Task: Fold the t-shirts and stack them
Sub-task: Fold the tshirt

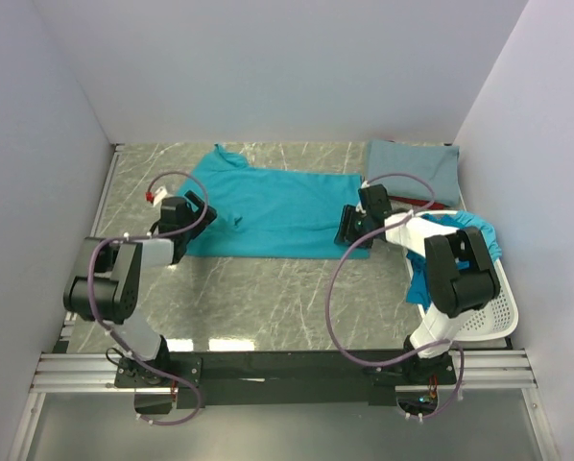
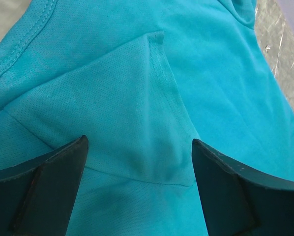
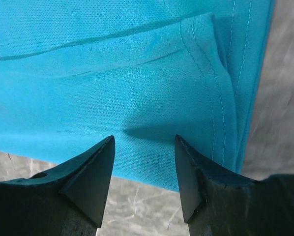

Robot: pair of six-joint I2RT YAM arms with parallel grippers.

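- The left pincer (image 2: 139, 147) has its two dark fingers spread wide with nothing clamped between them. It hangs close over teal cloth.
- Directly beneath it lies a folded-over flap of sleeve (image 2: 137, 113) with a stitched hem, resting flat on the body of the same garment.
- The right pincer (image 3: 144, 140) is also parted, less widely, and the gap between its fingers is empty. Its tips are low over the cloth's edge.
- Below that pincer runs a double-stitched hem (image 3: 225, 98), with a smaller hemmed fold lying on top of it. Bare stone-patterned surface shows just past the edge.
- Both pincers are over the bright teal short-sleeved cloth t-shirt (image 1: 277, 206). It is spread flat across the far middle of the grey marble-patterned desk (image 1: 268, 298), the left pincer at its left end and the right pincer at its right end.
- A folded dusty grey-blue t-shirt (image 1: 417, 163) lies in the far right corner of the desk, just beside the teal one.
- A sliver of dark red cloth (image 1: 419, 204) peeks out at the near edge of the grey-blue shirt.
- A white perforated plastic basket (image 1: 489, 312) sits at the right side of the desk, beside the right arm. More crumpled teal shirts (image 1: 474, 230) spill over its rim.
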